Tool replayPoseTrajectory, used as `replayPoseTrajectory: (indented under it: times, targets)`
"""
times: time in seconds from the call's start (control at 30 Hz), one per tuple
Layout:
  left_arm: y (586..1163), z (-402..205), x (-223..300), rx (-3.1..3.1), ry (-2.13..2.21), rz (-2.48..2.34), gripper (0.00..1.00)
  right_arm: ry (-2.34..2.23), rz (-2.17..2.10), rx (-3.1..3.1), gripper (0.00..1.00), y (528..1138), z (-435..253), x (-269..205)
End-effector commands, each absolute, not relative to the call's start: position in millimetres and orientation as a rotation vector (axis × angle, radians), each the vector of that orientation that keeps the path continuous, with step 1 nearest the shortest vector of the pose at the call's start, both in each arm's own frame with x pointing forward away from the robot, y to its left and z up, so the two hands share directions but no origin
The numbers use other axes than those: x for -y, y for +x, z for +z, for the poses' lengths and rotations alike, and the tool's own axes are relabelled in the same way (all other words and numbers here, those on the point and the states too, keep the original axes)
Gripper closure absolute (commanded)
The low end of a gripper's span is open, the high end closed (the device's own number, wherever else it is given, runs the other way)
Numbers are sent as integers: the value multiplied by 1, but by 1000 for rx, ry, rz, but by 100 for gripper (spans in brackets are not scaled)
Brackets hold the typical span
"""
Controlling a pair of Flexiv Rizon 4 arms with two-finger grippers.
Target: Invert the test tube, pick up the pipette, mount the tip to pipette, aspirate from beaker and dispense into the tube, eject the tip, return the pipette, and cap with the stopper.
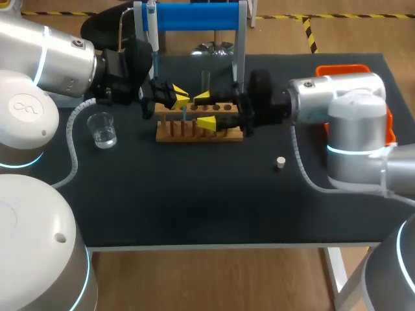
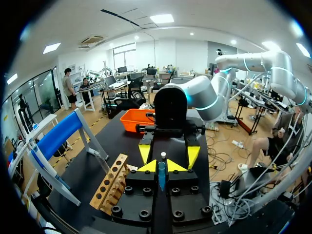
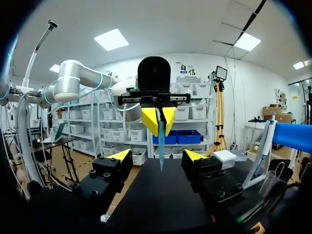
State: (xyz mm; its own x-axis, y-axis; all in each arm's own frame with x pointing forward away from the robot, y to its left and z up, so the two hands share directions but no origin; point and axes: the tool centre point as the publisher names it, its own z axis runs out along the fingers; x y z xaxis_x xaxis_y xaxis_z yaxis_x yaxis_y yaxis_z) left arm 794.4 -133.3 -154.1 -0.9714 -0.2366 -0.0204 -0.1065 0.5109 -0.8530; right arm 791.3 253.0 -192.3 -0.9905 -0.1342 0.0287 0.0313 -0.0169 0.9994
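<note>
Left gripper (image 1: 176, 98) above rack's (image 1: 194, 135) left end, pinching thin blue tube (image 3: 161, 144) that points down. Right gripper (image 1: 205, 110) above rack's middle, fingers spread wide, facing tube, not touching.

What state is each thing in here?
left gripper: jaws shut on blue tip
right gripper: jaws open, facing that tip
beaker: upright, clear liquid inside
stopper: loose on the table
pipette: hanging on its stand
test tube: upright, uncapped
</note>
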Motion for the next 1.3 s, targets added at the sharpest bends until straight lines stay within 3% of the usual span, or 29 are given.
replayPoseTrajectory:
  times: [0.03,0.73,1.3]
  targets:
    - [795,-154,133,-2615,-297,-1461,100,107,-2161,2120,35,791,-193,-260]
    - [795,-154,133,-2615,-297,-1461,100,89,-2174,2120,47,795,-193,-279]
    - [795,-154,133,-2615,-297,-1461,100,114,-2160,2122,51,795,-190,-290]
